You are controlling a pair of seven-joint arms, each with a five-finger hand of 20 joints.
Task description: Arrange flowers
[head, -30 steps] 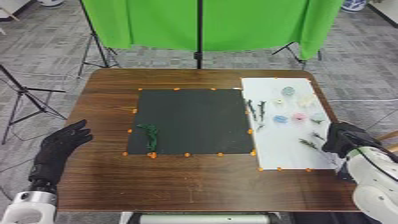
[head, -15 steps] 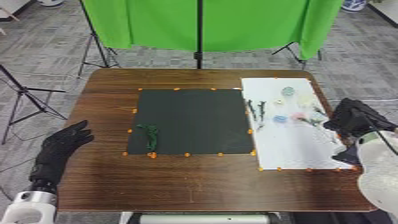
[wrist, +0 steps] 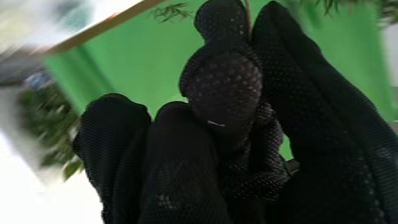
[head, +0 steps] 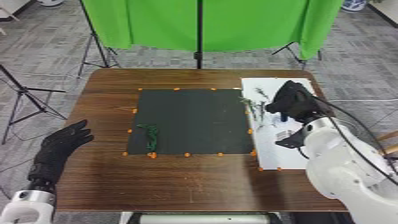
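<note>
Tripod stand [head: 22, 90] noted at far left, upright on the floor beyond the brown worktop [head: 195, 185]. Left hand [head: 55, 152] extends over the worktop's left edge; its fingers are open and relaxed, with nothing in hold. Next, a green bundle [head: 148, 137] lies on the left part of a dark mat [head: 195, 122], close to the mat's near edge. Orange tabs [head: 153, 155] line the mat's border. Green backdrop [head: 151, 25] hangs behind the far edge of the worktop. To the right of the mat sits a white sheet [head: 277, 156]. Thin dark sprigs [head: 261, 109] lie at its left side. Right hand [head: 293, 102] is above the sheet, fingers closed together on a green sprig [head: 261, 92], whose leaves project past the fingertips; the exact point of contact cannot be told. Right wrist view finds leaves at those fingertips too.
</note>
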